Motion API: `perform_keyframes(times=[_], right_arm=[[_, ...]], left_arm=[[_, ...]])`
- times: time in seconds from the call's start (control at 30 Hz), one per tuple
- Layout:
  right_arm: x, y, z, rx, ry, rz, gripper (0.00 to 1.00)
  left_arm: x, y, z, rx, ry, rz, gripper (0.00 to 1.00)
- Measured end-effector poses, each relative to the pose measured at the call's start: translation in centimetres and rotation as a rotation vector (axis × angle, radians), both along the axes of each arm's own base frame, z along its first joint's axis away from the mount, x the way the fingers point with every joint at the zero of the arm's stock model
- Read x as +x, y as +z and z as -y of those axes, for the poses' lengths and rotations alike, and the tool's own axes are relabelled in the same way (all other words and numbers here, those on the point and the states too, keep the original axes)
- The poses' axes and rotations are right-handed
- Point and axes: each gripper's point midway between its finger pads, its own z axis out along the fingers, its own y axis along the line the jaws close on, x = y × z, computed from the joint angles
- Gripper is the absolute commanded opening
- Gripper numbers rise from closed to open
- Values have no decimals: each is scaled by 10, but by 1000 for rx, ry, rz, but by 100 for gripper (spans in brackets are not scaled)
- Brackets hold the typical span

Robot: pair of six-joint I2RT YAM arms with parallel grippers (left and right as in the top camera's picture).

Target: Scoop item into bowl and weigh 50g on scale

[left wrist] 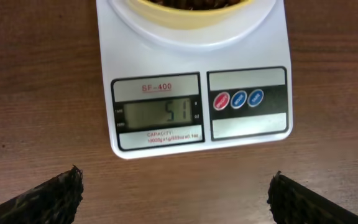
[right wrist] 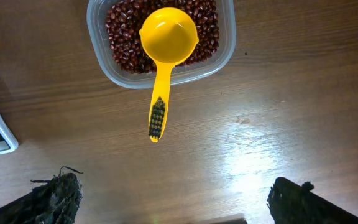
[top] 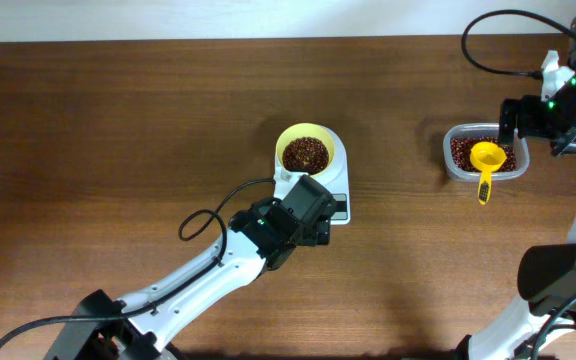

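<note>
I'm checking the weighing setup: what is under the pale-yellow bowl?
The white scale sits directly under the bowl; its display and buttons show in front. The platform patch beneath the bowl is covered.

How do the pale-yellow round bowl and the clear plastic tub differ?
The pale-yellow bowl is round; the clear plastic tub is rounded-rectangular. The bowl sits on the white square scale, the tub on the wooden table. A bright yellow scoop rests in the tub, none in the bowl. Both hold red-brown beans.
</note>
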Motion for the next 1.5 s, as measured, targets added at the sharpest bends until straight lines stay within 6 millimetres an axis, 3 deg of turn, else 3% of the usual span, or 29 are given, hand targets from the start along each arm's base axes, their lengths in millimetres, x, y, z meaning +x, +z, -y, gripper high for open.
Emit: perform_keyframes(times=[0.17,0.53,1.5], right_arm=[[0,0,0,0,0,0,99],[0,0,0,0,0,0,99],[0,0,0,0,0,0,99]], left_arm=[[22,15,5,2,-2,124,99],[36,24,4,45,-25,210,99],[36,24,5,59,-53,215,99]])
